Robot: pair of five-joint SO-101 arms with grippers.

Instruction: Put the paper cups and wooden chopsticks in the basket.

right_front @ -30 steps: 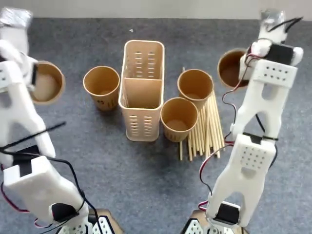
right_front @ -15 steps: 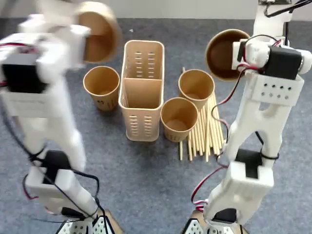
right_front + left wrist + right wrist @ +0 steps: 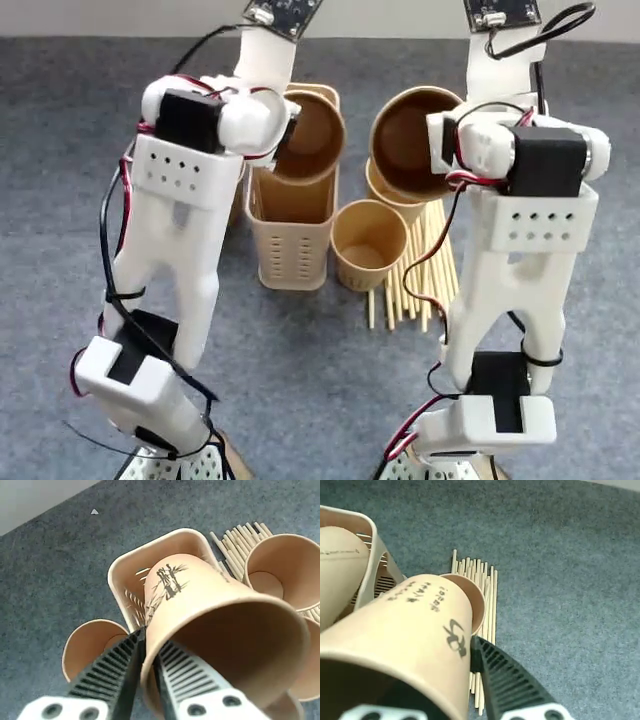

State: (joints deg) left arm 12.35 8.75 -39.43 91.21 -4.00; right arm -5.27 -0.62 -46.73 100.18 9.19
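My left gripper (image 3: 285,130) is shut on the rim of a paper cup (image 3: 312,135), held tilted above the far end of the tall slotted basket (image 3: 290,250). In the left wrist view the fingers (image 3: 120,660) pinch the cup (image 3: 215,615) wall over the basket (image 3: 125,570). My right gripper (image 3: 440,140) is shut on a second cup (image 3: 405,140), hanging over another cup (image 3: 385,190) that stands on the chopsticks (image 3: 425,270). The right wrist view shows one finger (image 3: 505,680) outside the held cup (image 3: 405,630). Another cup (image 3: 368,243) stands just right of the basket.
A further cup (image 3: 92,647) stands on the grey carpet on the basket's other side, mostly behind my left arm in the high view. The chopsticks (image 3: 482,590) lie in a loose bundle right of the basket (image 3: 375,545). Bare carpet lies in front.
Both arms have lifted their cups from the table's outer sides and swung inward. The left cup now hangs over the basket, the right cup over the cup by the chopsticks.
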